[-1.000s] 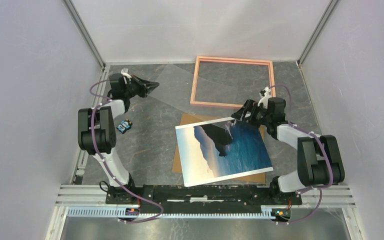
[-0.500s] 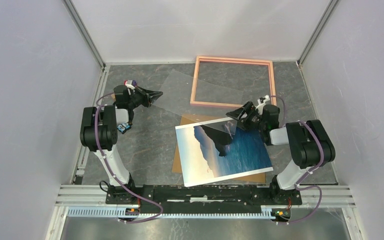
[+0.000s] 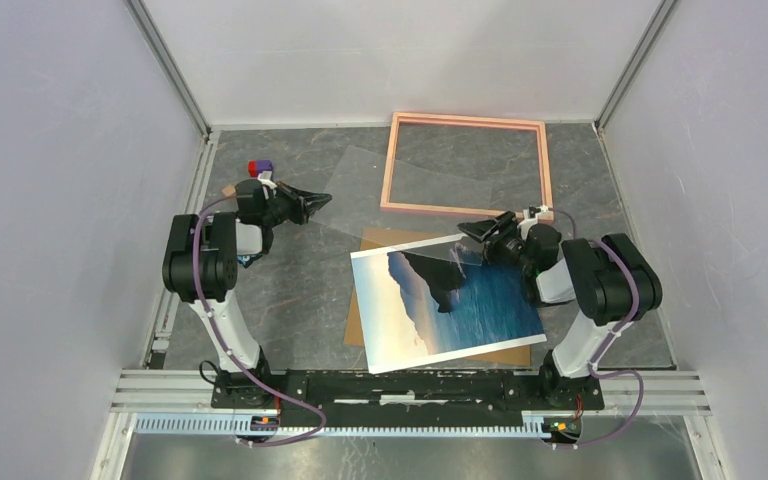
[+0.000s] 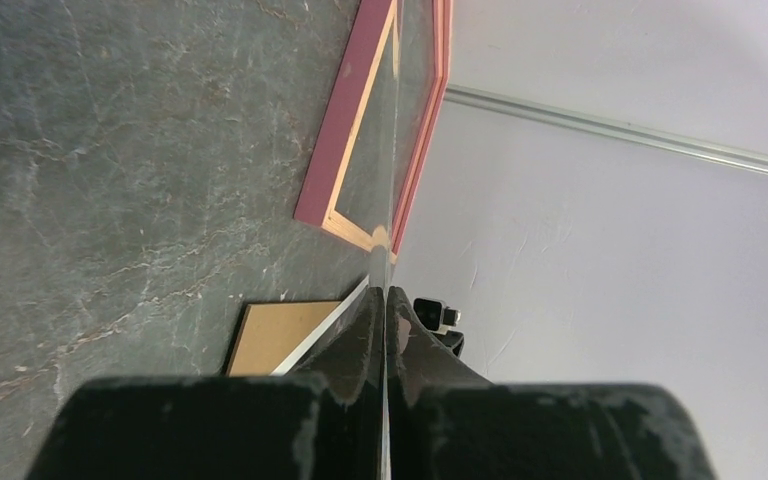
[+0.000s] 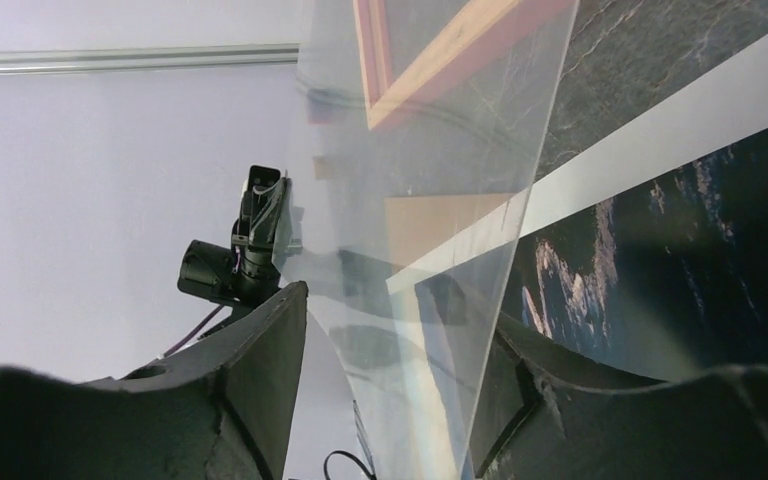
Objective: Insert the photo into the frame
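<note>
Our left gripper (image 3: 320, 199) has its black fingers pressed together on the left end of a clear, thin rectangular pane (image 3: 380, 185); in its wrist view we see the pane edge-on, pinched at the tips (image 4: 387, 300). Our right gripper (image 3: 468, 229) is at the pane's other end with its fingers spread, the sheet passing between them (image 5: 400, 320); we cannot tell whether either finger touches it. The large rectangular paper photo (image 3: 460, 300) of dark cliffs and blue sea lies face up and slightly turned on a plain brown backing board (image 3: 356, 325), near the right arm. The thin salmon-pink rectangular frame (image 3: 470, 121) lies flat at the far side of the dark grey marbled table (image 3: 300, 290), apart from the photo, with the table showing through its opening.
</note>
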`<state>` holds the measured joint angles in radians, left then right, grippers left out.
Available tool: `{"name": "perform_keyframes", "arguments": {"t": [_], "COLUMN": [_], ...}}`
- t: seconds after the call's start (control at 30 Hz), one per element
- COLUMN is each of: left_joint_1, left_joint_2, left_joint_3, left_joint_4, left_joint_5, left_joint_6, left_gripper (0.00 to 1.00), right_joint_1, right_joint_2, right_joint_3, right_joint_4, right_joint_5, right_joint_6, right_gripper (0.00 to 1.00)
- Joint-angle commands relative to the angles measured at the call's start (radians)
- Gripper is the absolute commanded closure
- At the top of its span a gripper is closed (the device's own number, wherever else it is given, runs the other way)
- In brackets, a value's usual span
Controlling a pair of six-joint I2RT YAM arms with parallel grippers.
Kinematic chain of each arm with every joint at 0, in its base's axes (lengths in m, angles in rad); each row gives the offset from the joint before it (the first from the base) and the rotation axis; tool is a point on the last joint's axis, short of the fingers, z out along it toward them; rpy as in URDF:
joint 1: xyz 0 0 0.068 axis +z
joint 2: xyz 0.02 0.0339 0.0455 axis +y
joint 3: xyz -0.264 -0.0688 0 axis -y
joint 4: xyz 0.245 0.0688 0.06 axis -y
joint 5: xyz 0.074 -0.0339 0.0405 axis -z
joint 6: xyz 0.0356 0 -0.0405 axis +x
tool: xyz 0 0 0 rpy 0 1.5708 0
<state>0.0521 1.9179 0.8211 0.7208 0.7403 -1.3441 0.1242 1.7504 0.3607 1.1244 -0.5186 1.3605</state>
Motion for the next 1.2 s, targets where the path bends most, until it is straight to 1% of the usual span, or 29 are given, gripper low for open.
{"name": "perform_keyframes", "arguments": {"t": [0.0, 0.07, 0.13, 0.2, 0.23, 0.3, 0.33, 0.37, 0.43, 0.5, 0.63, 0.67, 0.77, 0.87, 0.93, 1.0, 1.1, 1.17], "left_joint_1": [-0.033, -0.034, -0.033, -0.033, -0.033, -0.034, -0.033, -0.034, -0.033, -0.033, -0.039, -0.040, -0.089, -0.102, -0.101, -0.102, -0.102, -0.101], "left_joint_2": [-0.031, -0.037, -0.045, -0.062, -0.072, -0.102, -0.126, -0.150, -0.193, -0.231, -0.295, -0.307, -0.345, -0.357, -0.364, -0.373, -0.392, -0.406], "left_joint_3": [-0.004, -0.012, -0.020, -0.029, -0.030, -0.021, -0.013, 0.001, 0.029, 0.061, 0.116, 0.129, 0.127, 0.130, 0.138, 0.146, 0.148, 0.148], "left_joint_4": [0.048, 0.046, 0.029, 0.000, -0.034, -0.131, -0.209, -0.281, -0.437, -0.561, -0.740, -0.777, -0.797, -0.817, -0.841, -0.856, -0.849, -0.845], "left_joint_5": [0.016, 0.019, 0.026, 0.030, 0.030, 0.025, 0.017, 0.001, -0.029, -0.070, -0.141, -0.164, -0.219, -0.226, -0.238, -0.238, -0.219, -0.205], "left_joint_6": [-0.034, -0.031, -0.020, -0.003, 0.018, 0.084, 0.133, 0.179, 0.289, 0.372, 0.478, 0.502, 0.530, 0.546, 0.564, 0.574, 0.573, 0.571], "left_gripper": [0.97, 0.97, 0.97, 0.94, 0.91, 0.83, 0.77, 0.73, 0.58, 0.41, 0.18, 0.15, 0.12, 0.06, 0.06, 0.05, 0.05, 0.05], "right_joint_1": [0.018, 0.017, 0.018, 0.018, 0.018, 0.018, 0.016, 0.014, 0.015, 0.014, 0.012, 0.012, 0.003, -0.010, -0.013, -0.017, -0.042, -0.059], "right_joint_2": [0.014, 0.014, 0.007, -0.012, -0.028, -0.076, -0.100, -0.129, -0.160, -0.170, -0.165, -0.160, -0.130, -0.058, -0.003, 0.034, 0.084, 0.138], "right_joint_3": [-0.009, -0.014, -0.008, -0.006, -0.002, 0.004, 0.007, 0.019, 0.062, 0.111, 0.210, 0.241, 0.327, 0.474, 0.589, 0.677, 0.759, 0.843], "right_joint_4": [0.095, 0.086, 0.050, 0.004, -0.028, -0.105, -0.149, -0.189, -0.295, -0.355, -0.452, -0.487, -0.540, -0.638, -0.718, -0.815, -0.868, -0.953], "right_joint_5": [0.035, 0.045, 0.052, 0.059, 0.063, 0.077, 0.085, 0.090, 0.089, 0.078, 0.062, 0.064, 0.061, 0.019, -0.016, 0.013, 0.019, 0.010], "right_joint_6": [0.036, 0.025, 0.001, -0.039, -0.074, -0.151, -0.202, -0.248, -0.373, -0.474, -0.658, -0.700, -0.757, -0.789, -0.821, -0.858, -0.849, -0.864], "right_gripper": [0.43, 0.51, 0.61, 0.72, 0.77, 0.87, 0.94, 0.99, 1.00, 1.00, 1.00, 1.00, 1.00, 1.00, 1.00, 1.00, 1.00, 1.00]}}
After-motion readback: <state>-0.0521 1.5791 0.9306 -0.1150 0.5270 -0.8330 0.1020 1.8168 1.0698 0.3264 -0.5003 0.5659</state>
